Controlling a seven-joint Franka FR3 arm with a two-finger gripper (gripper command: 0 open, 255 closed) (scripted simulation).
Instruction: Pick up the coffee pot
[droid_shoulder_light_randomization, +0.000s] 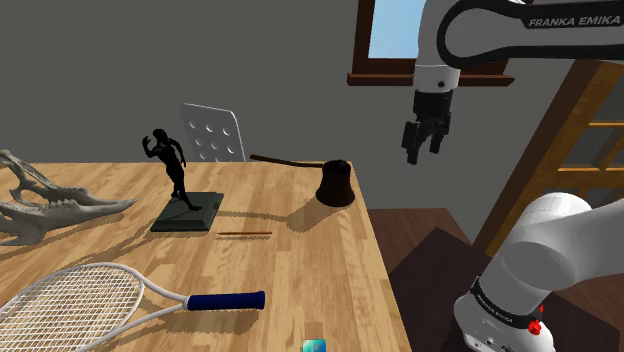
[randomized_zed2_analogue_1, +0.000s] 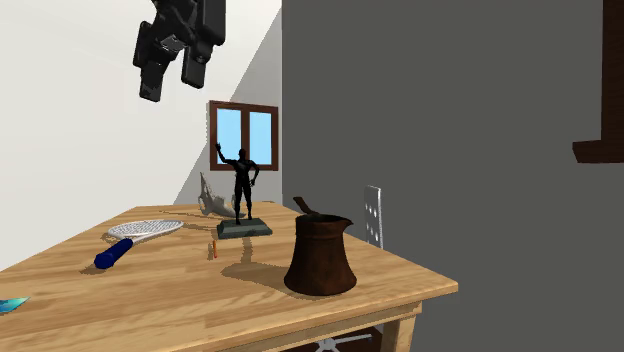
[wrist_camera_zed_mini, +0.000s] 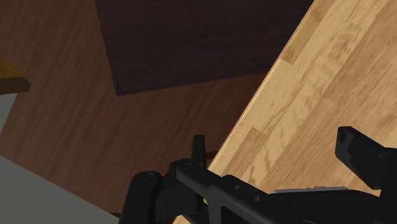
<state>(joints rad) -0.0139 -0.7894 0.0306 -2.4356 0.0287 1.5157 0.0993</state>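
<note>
Worktop (droid_shoulder_light_randomization: 300, 280): pale wooden planks. Its edge runs right beneath the hand, with brown floor (wrist_camera_zed_mini: 76, 95) on the other side of that edge.
Arm (droid_shoulder_light_randomization: 560, 240): white with dark joints. It rises from the stand and bends over so that the hand hangs high above the worktop's edge.
Racket (droid_shoulder_light_randomization: 80, 300): white frame with a blue grip. It lies flat, far from the hand and well below it, off to one side of the figurine as seen from the hand.
Skull (droid_shoulder_light_randomization: 45, 205): pale, long-jawed bone, the farthest thing from the hand.
Chair back (droid_shoulder_light_randomization: 213, 132): white and perforated. It stands behind the worktop, lower than the hand.
Figurine (droid_shoulder_light_randomization: 172, 165): a black human figure with one arm raised, on a dark flat base. It stands past the coffee pot from the hand.
Coffee pot (droid_shoulder_light_randomization: 335, 184): dark, mottled reddish-brown, with a broad base, a narrower neck and a flared rim with a small lip. A long thin handle slants up and away from the hand. The pot stands upright near the worktop's edge, below the hand and off to one side of it. It is the nearest thing to the hand but well apart from it.
Hand (droid_shoulder_light_randomization: 423, 148): all black and pointing down. Its fingers (wrist_camera_zed_mini: 199, 147) are spread wide with nothing between them.
Stick (droid_shoulder_light_randomization: 245, 234): thin and dark. It lies flat between the figurine's base and the coffee pot.
</note>
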